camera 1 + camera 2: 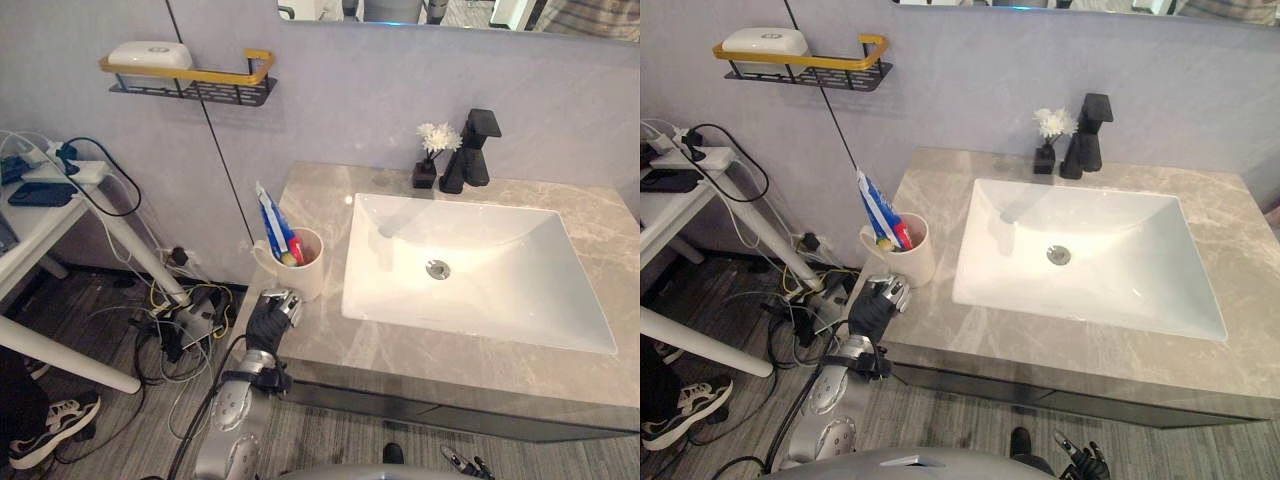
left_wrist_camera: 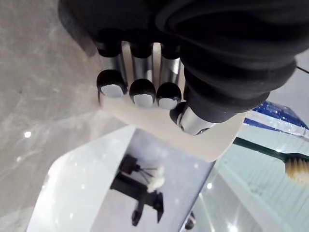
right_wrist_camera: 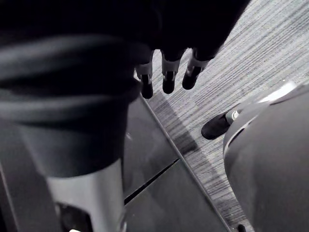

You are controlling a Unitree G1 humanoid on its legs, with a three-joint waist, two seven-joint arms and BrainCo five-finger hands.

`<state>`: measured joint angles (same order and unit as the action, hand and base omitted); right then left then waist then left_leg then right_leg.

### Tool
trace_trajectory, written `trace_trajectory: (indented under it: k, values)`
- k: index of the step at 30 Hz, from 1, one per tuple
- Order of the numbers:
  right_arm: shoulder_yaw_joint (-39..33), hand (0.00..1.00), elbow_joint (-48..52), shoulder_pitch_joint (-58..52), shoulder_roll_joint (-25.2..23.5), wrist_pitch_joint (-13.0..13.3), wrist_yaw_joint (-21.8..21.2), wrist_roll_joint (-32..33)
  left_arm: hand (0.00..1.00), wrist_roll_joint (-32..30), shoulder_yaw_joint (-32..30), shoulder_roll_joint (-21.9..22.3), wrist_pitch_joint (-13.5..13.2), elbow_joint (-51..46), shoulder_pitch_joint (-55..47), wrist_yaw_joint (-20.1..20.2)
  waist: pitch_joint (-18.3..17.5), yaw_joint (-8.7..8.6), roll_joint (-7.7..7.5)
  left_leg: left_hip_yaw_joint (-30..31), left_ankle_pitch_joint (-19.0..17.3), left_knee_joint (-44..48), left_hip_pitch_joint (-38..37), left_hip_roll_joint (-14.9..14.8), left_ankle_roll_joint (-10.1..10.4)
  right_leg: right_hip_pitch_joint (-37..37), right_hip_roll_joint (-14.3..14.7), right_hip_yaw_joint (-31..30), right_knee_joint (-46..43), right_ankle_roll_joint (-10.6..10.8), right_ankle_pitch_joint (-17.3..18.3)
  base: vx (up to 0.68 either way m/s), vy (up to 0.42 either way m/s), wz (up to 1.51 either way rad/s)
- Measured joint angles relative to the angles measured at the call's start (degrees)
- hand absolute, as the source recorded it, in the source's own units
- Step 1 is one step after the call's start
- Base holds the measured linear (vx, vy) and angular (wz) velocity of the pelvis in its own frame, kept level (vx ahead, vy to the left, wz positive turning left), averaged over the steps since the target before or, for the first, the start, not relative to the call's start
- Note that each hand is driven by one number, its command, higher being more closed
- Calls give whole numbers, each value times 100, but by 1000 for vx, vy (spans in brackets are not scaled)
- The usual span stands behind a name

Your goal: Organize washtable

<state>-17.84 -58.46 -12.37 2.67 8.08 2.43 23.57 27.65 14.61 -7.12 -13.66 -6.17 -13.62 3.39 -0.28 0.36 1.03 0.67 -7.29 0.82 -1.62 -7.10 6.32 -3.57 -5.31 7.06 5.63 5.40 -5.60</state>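
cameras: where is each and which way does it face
Left eye view: on the head, looking down at sink, cup and left hand.
Right eye view: beside it, same scene, plus right hand.
Left wrist view: on that wrist, facing past the left hand to cup and faucet.
Right wrist view: on that wrist, facing past the right hand to the floor.
Shared by eyes and left wrist: cup, faucet.

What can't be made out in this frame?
- Whether the left hand touches the cup: left wrist view, its own curled fingers cover the contact.
- Lower ends of the toothpaste tube and toothbrush: eye views, hidden inside the cup.
- Right hand: right eye view, partly cut off by the bottom edge.
- White item on the wall shelf: too small to identify.
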Motion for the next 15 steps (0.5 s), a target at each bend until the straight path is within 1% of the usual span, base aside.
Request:
trace_trajectory:
  k: [8,10,12,15]
  values:
    - [7,0,107,-7,-54,-10,-3,-1,100,-1,123,3,-5,160,77,110,9,-28,-2,-45,-2,-54,-32,-1,-3,-17,5,-34,2,1,2,2,1,-1]
    - [18,0,272,-52,-97,-24,-4,-3,100,-3,123,3,-5,170,97,106,13,-35,1,-58,-3,-57,-34,-2,-4,-24,7,-47,2,1,2,3,2,-4]
    - [42,0,459,-78,-131,-112,-6,-20,100,-16,122,6,-3,226,175,75,22,-34,5,-105,-6,-66,-68,-3,-8,-22,12,-89,3,1,2,-1,3,-9]
    - [149,0,520,-80,-139,-118,-5,-63,100,-135,105,23,-15,324,288,-6,26,-56,6,-163,-16,-65,-87,-3,-17,-34,16,-141,4,2,1,0,3,-9]
